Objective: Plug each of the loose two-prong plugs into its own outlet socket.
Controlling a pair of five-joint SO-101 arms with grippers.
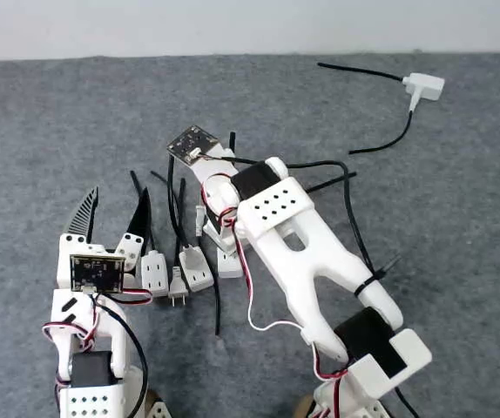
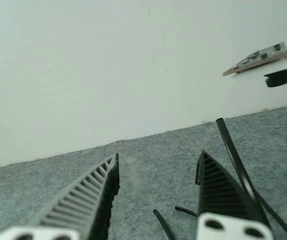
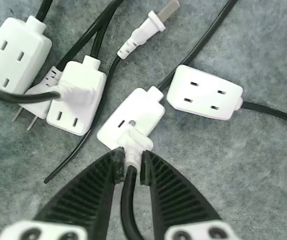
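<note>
A grey table [image 1: 459,261] carries white outlet sockets [image 1: 153,272], loose plugs [image 1: 178,287] and tangled black cords [image 1: 217,313].

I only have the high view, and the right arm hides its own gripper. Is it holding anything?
Observer: Yes, the right gripper is shut on a white two-prong plug.
Operator: Is that plug in a socket?
Observer: It sits against a white outlet socket; no prongs show between them.
Operator: Any free socket near it?
Observer: The outlet block beside it has every slot on its visible face empty.
</note>
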